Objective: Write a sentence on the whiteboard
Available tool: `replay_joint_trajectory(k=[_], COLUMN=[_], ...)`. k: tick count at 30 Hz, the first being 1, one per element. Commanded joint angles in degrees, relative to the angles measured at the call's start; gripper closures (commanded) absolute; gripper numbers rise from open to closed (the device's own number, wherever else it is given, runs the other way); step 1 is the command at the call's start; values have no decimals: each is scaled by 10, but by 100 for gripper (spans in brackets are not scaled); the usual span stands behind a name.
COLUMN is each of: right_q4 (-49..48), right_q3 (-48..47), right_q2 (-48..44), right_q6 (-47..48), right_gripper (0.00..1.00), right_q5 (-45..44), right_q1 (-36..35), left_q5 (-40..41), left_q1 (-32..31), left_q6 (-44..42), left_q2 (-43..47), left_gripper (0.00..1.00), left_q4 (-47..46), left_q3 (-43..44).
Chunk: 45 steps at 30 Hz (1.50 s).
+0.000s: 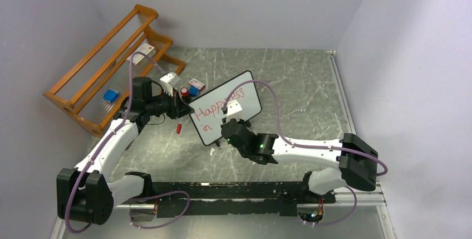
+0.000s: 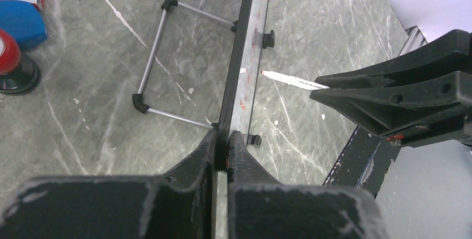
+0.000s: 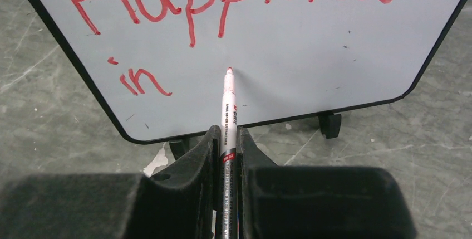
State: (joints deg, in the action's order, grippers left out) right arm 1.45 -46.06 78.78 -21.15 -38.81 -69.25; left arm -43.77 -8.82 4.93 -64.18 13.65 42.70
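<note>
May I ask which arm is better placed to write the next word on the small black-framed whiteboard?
Right: the right gripper holds the red-tipped white marker at the whiteboard beside "in"; the left gripper clamps its edge.

Workspace is enclosed on 3 sides by plain pale-lilac walls: L wall [image 1: 33,38], back wall [image 1: 239,5], R wall [image 1: 423,55]. Table top [image 1: 300,77] is finished in a grey-green marble pattern w/ white veins. An orange wooden rack [image 1: 92,55] w/ clear slats is set at the back-L corner, angled along the L wall. A pale metal strip [image 1: 340,91] is run along the table's R edge, a black rail [image 1: 239,186] along the near edge. Lighting is even and diffuse; only soft shadows are cast.
</note>
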Motion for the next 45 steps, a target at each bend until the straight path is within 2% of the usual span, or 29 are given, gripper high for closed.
replay_joint_trajectory(k=[1,45], right_q4=[-25,-50], right_q3=[8,-13], right_q2=[-5,22], right_q6=[3,20], right_gripper=[100,100], right_q5=[-5,-19], right_q1=[6,17], left_q5=[55,50], left_q1=[3,3], left_q6=[-32,-35], left_q2=[-12,-16], left_gripper=[95,95], left_q4=[49,50], left_q3=[-10,-10])
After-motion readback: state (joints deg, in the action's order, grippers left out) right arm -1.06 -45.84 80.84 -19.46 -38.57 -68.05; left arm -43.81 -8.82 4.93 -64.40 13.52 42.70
